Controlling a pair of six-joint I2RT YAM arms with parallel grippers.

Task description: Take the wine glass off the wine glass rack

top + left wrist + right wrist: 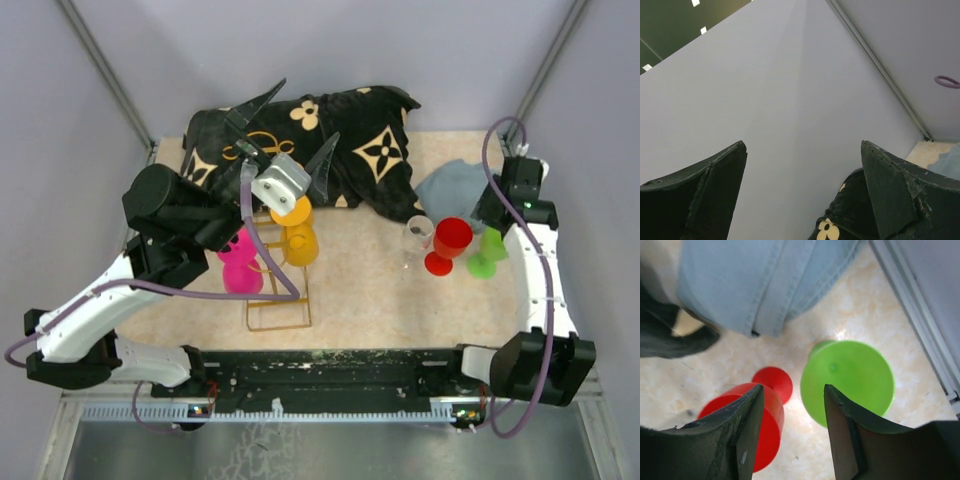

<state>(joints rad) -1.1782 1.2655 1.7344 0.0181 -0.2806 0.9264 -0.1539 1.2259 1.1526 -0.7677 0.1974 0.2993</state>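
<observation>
Green wine glass (847,382) sat below the half-open, empty right fingers (740,440); the left fingers (705,195) gaped wide, also empty.

One wine glass rack (278,318), one black cloth (360,130), one blue cloth (455,185), and five glasses: pink (243,276), orange (301,245), red (452,238), green (490,246), clear (420,229).

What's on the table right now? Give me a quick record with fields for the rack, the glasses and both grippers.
rack: gold wine glass rack, left of centre
on rack: pink glass, orange glass
off rack: red glass, green glass, clear glass, all at the right
left gripper: open, empty, over the black floral cloth
right gripper: open, above the green glass, holding nothing
</observation>
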